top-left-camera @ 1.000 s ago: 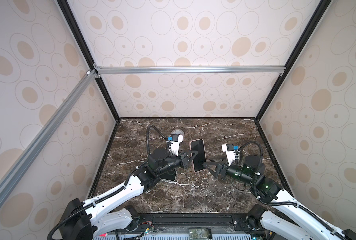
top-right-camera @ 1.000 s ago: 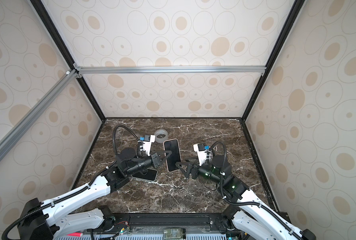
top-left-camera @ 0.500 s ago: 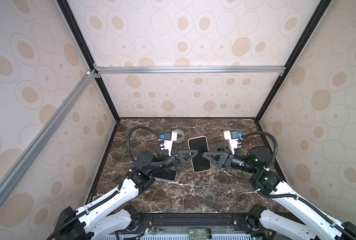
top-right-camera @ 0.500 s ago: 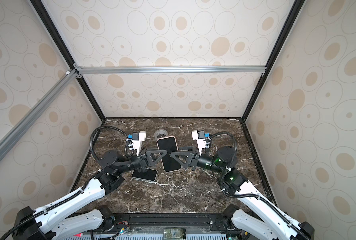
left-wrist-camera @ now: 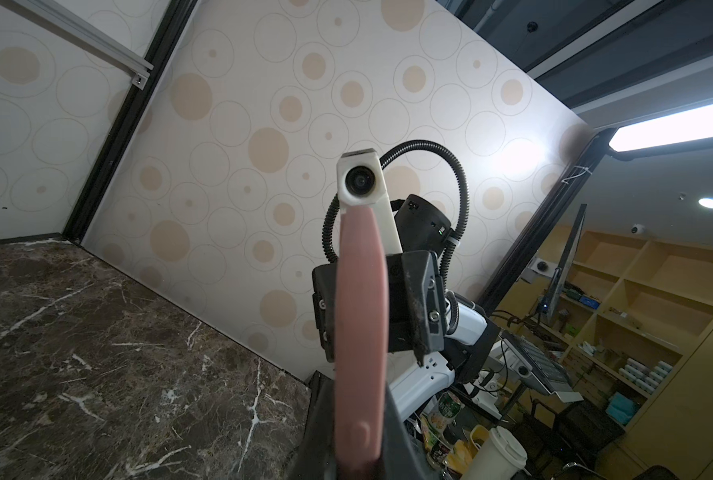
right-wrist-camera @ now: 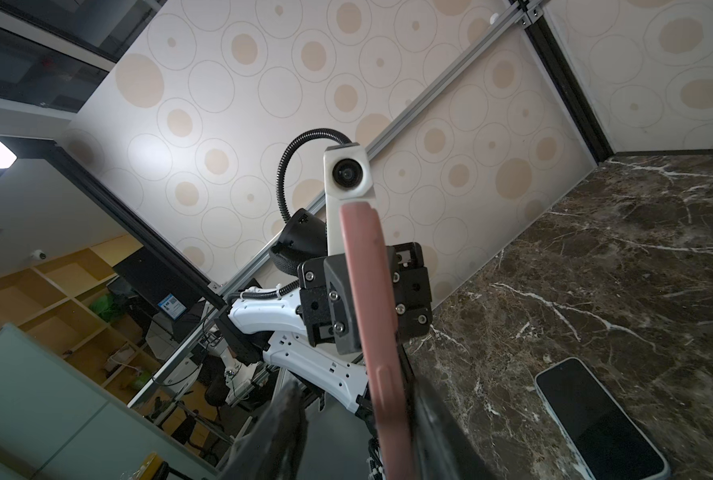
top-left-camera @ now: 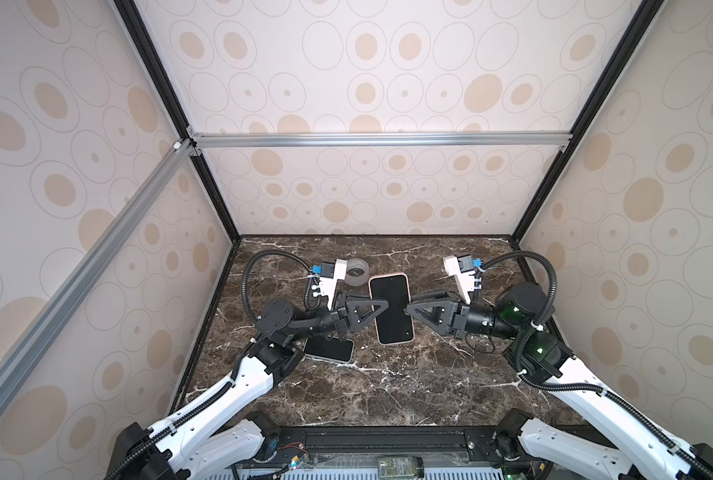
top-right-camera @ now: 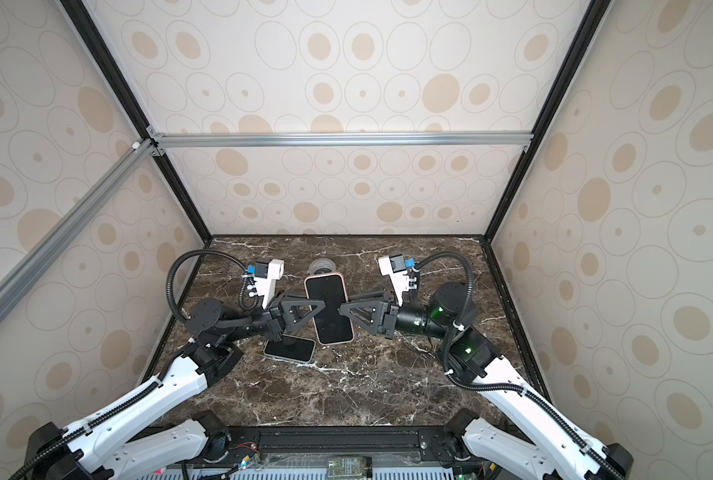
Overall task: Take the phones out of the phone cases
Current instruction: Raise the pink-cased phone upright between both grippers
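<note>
Phone (top-left-camera: 390,309) with a dark screen sits inside its pink phone case (top-left-camera: 388,275). Both are held in the air above the marble table (top-left-camera: 388,386), with the screen turned up to the top cameras and the long sides toward the two arms.

I judge the phone to be stiff, rather heavy for its size and fragile at the glass, which is also slippery. The case looks soft and bendable, so it should peel away at a corner or at the rim. A good hold is on the pink rim, not on the screen, while the phone is pushed out from the back.

The left gripper (top-left-camera: 382,306) is clamped on one long edge; in the left wrist view its fingers (left-wrist-camera: 319,415) press close on the pink side (left-wrist-camera: 361,332). The right gripper (top-left-camera: 409,310) stands around the opposite edge. In the right wrist view one finger (right-wrist-camera: 442,432) lies at the case (right-wrist-camera: 371,299) and the other shows a gap, so it does not seem clamped yet.

A second phone (top-left-camera: 330,348), without case, lies flat on the table under the left arm. A tape roll (top-left-camera: 357,272) stands farther back.
</note>
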Controlling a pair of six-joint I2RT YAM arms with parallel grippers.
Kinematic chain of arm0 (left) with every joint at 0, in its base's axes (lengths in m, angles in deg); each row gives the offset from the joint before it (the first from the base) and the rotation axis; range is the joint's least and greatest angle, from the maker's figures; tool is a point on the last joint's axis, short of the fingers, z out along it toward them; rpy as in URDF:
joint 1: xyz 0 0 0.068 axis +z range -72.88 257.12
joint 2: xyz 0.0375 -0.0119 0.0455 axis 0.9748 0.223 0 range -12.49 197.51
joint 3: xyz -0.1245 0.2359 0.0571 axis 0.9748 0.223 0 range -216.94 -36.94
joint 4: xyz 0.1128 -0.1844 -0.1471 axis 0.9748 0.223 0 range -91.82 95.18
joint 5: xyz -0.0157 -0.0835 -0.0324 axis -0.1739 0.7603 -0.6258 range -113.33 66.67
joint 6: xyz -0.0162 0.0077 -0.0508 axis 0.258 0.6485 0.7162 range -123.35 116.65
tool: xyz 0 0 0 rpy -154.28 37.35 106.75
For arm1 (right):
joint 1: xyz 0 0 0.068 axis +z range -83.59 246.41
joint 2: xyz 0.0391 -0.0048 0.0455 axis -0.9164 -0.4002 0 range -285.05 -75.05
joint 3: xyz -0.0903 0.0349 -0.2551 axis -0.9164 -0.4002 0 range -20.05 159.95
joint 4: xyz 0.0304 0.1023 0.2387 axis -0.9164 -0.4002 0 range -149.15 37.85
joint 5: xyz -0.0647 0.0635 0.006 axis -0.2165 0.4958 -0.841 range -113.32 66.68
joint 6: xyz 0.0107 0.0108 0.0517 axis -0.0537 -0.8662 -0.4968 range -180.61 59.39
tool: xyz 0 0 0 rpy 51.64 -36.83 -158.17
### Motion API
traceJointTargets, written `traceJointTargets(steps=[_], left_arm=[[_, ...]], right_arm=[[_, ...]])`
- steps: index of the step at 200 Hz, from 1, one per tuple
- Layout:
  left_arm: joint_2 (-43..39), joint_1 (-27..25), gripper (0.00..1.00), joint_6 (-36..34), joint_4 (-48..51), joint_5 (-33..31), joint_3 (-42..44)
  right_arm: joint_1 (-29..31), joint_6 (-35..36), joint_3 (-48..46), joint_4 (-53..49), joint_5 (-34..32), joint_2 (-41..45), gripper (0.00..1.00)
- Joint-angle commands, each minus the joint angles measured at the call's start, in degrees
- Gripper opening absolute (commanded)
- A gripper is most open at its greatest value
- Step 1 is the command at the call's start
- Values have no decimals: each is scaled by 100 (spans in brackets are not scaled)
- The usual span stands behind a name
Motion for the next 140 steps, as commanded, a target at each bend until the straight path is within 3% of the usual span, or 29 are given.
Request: traceJointTargets(steps=[1,48,140], left_arm=[[-47,33,0,-8,-283,295,-405],[-72,36,0,-196,-67,397,-512],[-25,38,0,-407,317,428,-674]], right_arm=[[-5,106,214,-91,303,-62,41],[6,440,154,-105,454,-14,32],[8,355,164,71,475,-133,12]])
